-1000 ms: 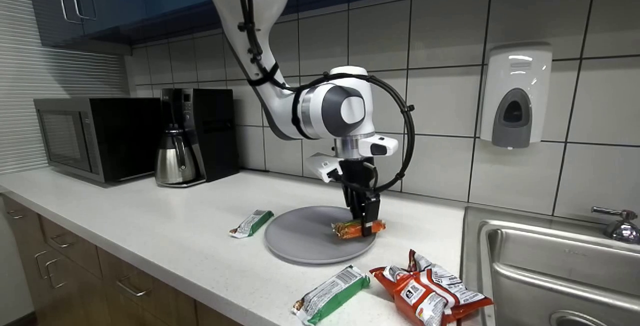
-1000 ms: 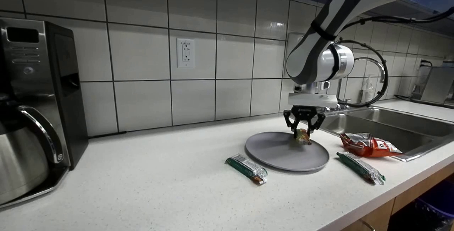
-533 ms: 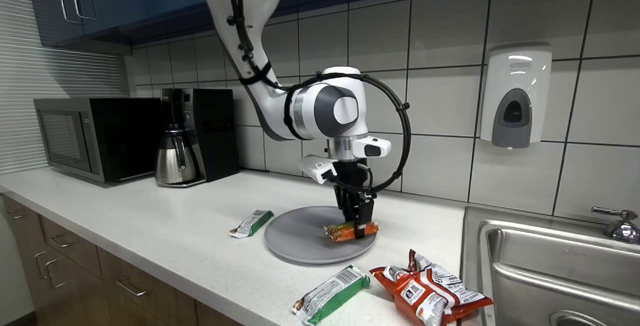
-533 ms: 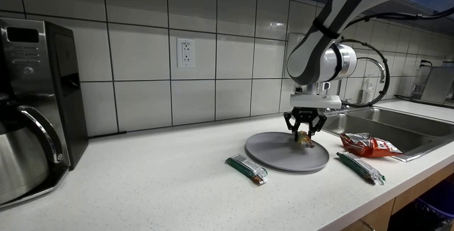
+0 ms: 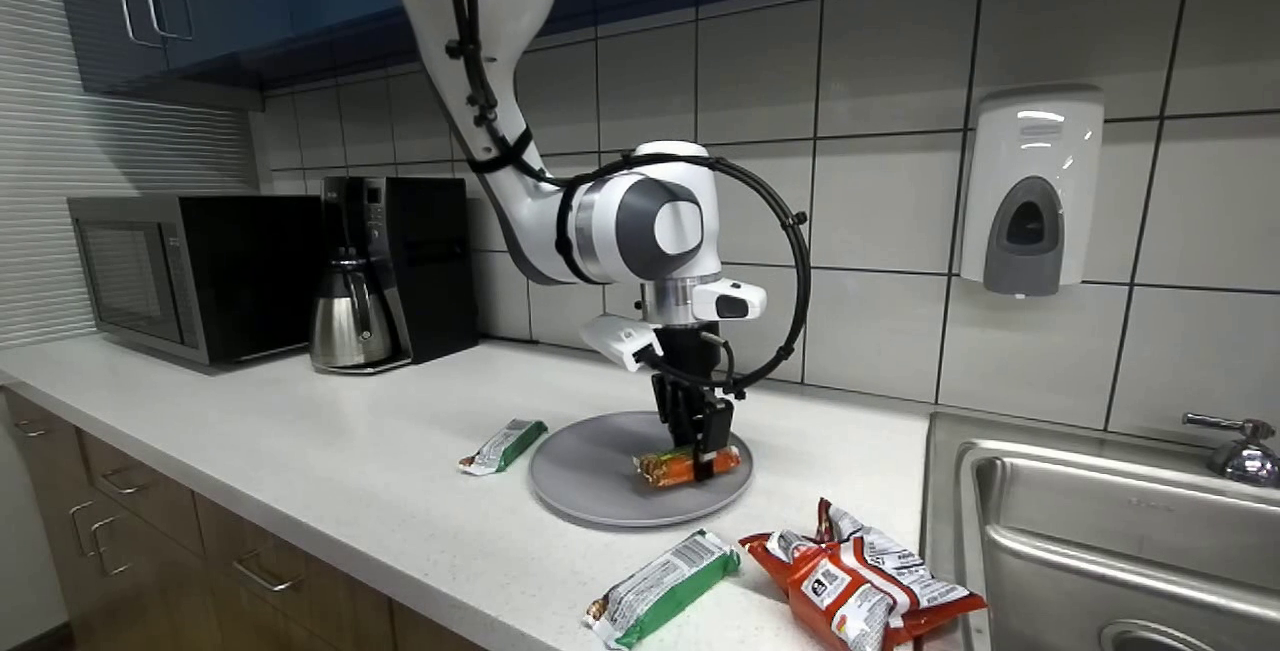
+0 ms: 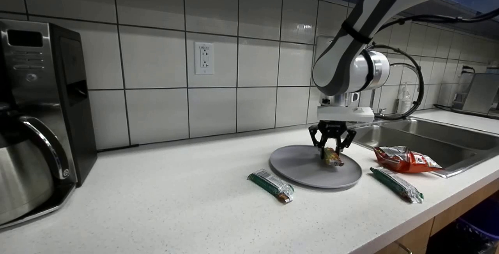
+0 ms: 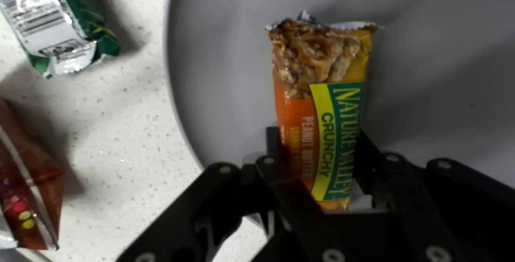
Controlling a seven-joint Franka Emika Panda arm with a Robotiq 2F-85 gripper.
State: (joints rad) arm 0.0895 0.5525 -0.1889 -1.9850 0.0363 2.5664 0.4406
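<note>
My gripper (image 5: 706, 447) points down and is shut on an orange-wrapped granola bar (image 5: 668, 469) with a green and yellow label. In the wrist view the fingers press both long sides of the bar (image 7: 318, 73), and its far end sticks out past them. The bar is over the round grey plate (image 5: 590, 481), toward the sink side. In an exterior view the bar (image 6: 333, 158) tilts a little and looks close to the plate surface (image 6: 300, 168); I cannot tell whether it touches. The bar's near end is partly hidden by the gripper in the wrist view.
Two green-wrapped bars lie beside the plate, one on the coffee maker side (image 5: 505, 446) and one in front (image 5: 663, 588). A red snack bag (image 5: 860, 591) lies by the sink (image 5: 1090, 556). A coffee maker (image 5: 435, 271) and microwave (image 5: 250, 271) stand at the back left.
My gripper has carried the orange bar from the plate's sink-side edge inward over the plate, and slightly down. The plate, green bars and red bag have not moved.
</note>
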